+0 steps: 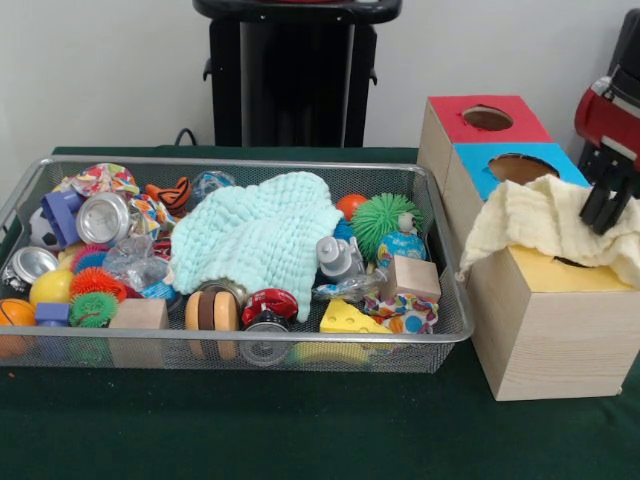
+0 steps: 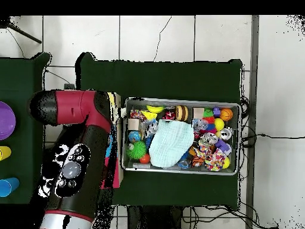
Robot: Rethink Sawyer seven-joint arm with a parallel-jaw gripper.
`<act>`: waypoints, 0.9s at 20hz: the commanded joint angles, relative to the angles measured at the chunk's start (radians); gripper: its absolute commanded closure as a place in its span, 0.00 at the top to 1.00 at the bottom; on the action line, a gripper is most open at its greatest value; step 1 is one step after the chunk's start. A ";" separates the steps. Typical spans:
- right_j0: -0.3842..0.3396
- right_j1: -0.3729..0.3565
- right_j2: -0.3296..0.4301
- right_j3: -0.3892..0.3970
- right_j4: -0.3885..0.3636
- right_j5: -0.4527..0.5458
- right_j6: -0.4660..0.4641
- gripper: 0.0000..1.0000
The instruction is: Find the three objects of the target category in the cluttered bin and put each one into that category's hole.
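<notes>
From where I stand, the green tabletop [image 1: 250,430] comes first, then the wire bin [image 1: 230,352] heaped with toys. Along its near edge lie a plain wooden block [image 1: 138,314], a toy hamburger [image 1: 211,310], a small red car [image 1: 270,303] and a yellow cheese wedge [image 1: 349,318]. Farther in, a pale mint cloth [image 1: 258,238] sprawls over the middle of the heap and hides whatever sits under it. A spiky green ball [image 1: 380,220] and an orange ball [image 1: 350,205] lie beyond it on the right, and a silver tin [image 1: 102,217] on the left.

To the right of the bin stands the row of wooden boxes [image 1: 550,330], each with a coloured top and a hole. A cream cloth [image 1: 545,225] is draped over the nearest box, the yellow one, so its hole is mostly covered. The blue hole [image 1: 520,168] and the red hole [image 1: 487,118] behind it are open to view.

The hand [image 1: 605,205] hangs over that cream cloth at the far right. It seems pinched on the fabric, and it is clenched. My guess is that the cloths are the target and this one is being lifted off the yellow box. If so, the next move calls for pushing the cloth fully down the hole, since it bunches at the rim. Then comes the mint cloth in the bin, which may drag small toys out with it.
</notes>
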 commanded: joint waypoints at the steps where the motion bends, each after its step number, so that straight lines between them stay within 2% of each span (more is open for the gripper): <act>1: -0.067 0.056 0.111 0.173 -0.014 -0.150 0.081 0.00; 6: -0.091 0.081 0.105 0.149 -0.024 -0.177 0.065 0.00; 9: -0.106 0.101 0.074 0.130 -0.066 -0.214 0.031 0.00; 13: -0.156 0.079 0.109 0.150 -0.101 -0.256 -0.070 0.00; 15: -0.171 0.068 0.125 0.155 -0.105 -0.245 -0.093 0.00; 18: -0.170 0.065 0.135 0.149 -0.109 -0.219 -0.078 0.00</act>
